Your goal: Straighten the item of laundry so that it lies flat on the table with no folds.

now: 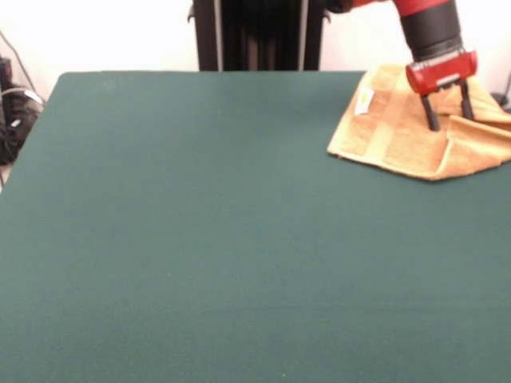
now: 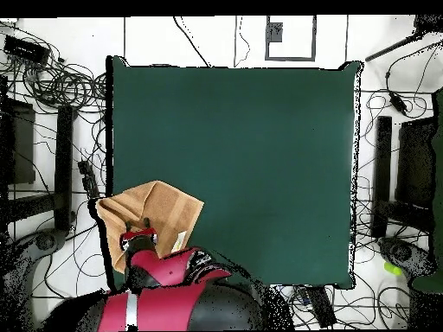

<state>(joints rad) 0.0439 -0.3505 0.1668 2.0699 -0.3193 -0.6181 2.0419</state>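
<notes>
- Jaws (image 1: 448, 112) parted, two dark fingers (image 1: 430, 114) pointing down onto the towel (image 1: 403, 128), nothing pinched between them.
- Golden-orange towel bunched at a corner of the green surface (image 1: 200, 239), one edge hanging past the rim in the overhead view.
- Folded over along its near side; white tag (image 1: 364, 101) showing on top.
- Red and black arm (image 2: 173, 294) above the cloth.

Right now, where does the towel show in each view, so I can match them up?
Front view: towel at the table's far right corner, under the gripper.
Overhead view: towel at the table's lower left corner, overhanging the edge.
Shared landmark: the red gripper over it.
</notes>
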